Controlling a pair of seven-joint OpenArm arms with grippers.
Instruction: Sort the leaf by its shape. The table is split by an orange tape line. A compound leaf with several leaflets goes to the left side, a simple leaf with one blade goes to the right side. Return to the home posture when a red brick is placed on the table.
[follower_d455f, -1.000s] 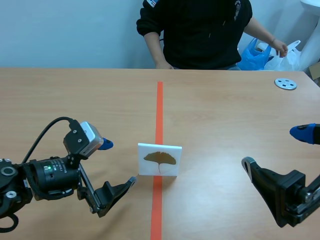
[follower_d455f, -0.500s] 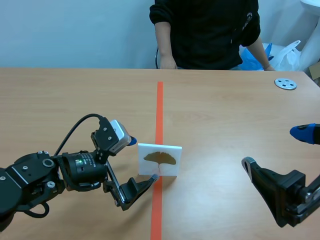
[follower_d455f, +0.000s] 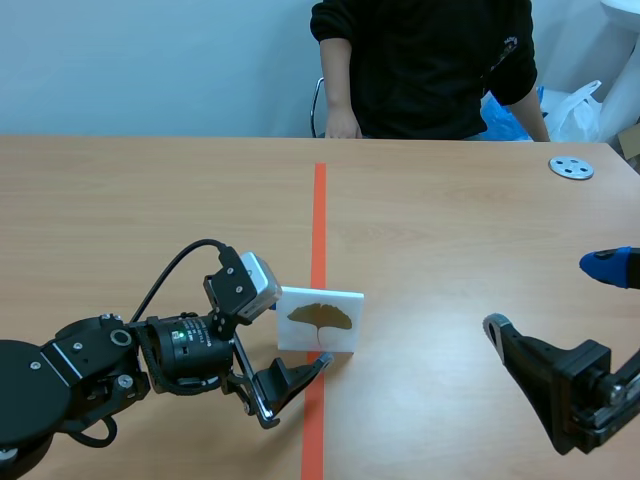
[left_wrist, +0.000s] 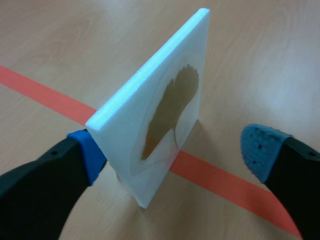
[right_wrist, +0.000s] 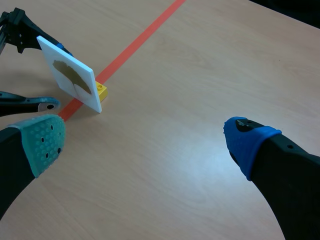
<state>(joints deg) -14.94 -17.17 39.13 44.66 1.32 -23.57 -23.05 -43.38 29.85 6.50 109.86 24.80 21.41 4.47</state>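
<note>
I see the wooden counter (follower_d455f: 450, 260), orange tape (follower_d455f: 319, 220) down its middle, a white leaf card (follower_d455f: 319, 320) standing on that line, and a grey disc (follower_d455f: 571, 168) at the far corner.

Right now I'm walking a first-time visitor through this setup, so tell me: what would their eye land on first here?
A white card bearing one fan-shaped leaf stands upright on the orange tape line mid-table. The left hand is open with a finger on each side of the card, while the right hand hangs open well off to the right. A person in black is across the table.
</note>
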